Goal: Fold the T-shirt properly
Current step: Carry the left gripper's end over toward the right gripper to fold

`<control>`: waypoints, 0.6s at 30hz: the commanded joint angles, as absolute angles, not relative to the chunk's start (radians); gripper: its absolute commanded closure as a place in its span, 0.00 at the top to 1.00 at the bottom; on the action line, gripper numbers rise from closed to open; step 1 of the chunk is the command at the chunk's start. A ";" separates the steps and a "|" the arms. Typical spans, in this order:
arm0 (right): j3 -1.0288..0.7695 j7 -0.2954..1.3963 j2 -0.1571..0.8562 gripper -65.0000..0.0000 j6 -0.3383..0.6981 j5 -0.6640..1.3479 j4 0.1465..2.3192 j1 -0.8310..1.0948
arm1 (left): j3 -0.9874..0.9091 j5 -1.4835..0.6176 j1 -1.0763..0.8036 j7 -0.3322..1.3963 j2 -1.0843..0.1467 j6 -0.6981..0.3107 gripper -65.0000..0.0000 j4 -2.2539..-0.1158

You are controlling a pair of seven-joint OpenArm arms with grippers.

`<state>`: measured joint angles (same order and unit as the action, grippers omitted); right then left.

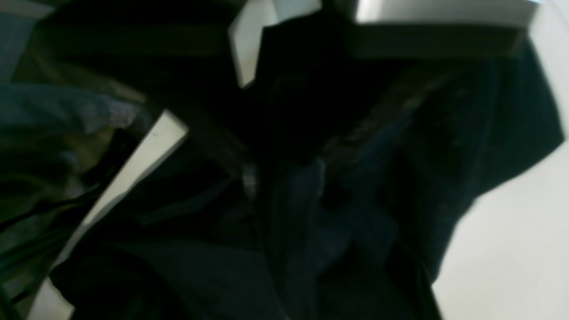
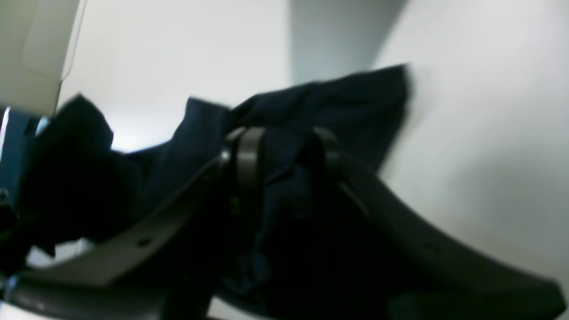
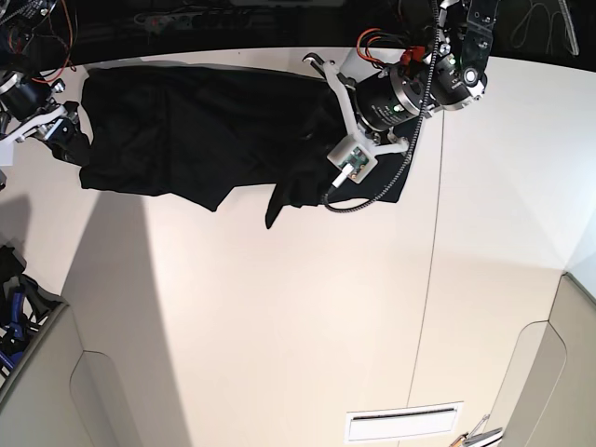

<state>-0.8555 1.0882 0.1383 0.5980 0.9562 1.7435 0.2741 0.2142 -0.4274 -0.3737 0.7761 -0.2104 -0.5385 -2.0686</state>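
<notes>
Along the far edge of the white table [image 3: 298, 307], our large, wrinkled black cloth T-shirt [image 3: 186, 130] lies stretched from the far left toward the middle. Our right gripper [image 2: 280, 146] is partly open over a bunched fold of it, dark cloth in view beyond its two curved fingers [image 2: 246, 155]. Our left gripper [image 3: 321, 79] sits over the shirt's right end, but its wrist view is dark and blurred, so we cannot tell whether its jaws grip anything.
</notes>
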 commanded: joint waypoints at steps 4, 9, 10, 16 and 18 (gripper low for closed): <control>-0.893 1.066 0.173 0.41 0.598 0.959 1.760 0.275 | 0.240 -0.458 -0.369 0.665 -0.210 -0.542 0.55 -2.016; -0.892 1.041 0.211 0.58 0.598 0.911 1.748 0.275 | 0.281 -0.512 -0.368 0.635 -0.210 -0.542 0.57 -1.977; -0.890 1.037 0.217 0.58 0.598 0.907 1.736 0.275 | 0.286 -0.535 -0.368 0.636 -0.210 -0.542 0.57 -1.977; -0.823 1.025 0.247 0.58 0.606 0.908 1.572 0.273 | 0.342 -0.636 -0.368 0.659 -0.193 -0.569 0.57 -1.977; -0.789 1.024 0.249 0.58 0.607 0.928 1.523 0.272 | 0.364 -0.645 -0.368 0.683 -0.168 -0.585 0.57 -1.977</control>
<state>-0.7834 1.0424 0.2298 0.5995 0.9020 1.5059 0.2768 0.3622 -0.6212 -0.3710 0.7036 -0.1726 -0.5663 -1.9610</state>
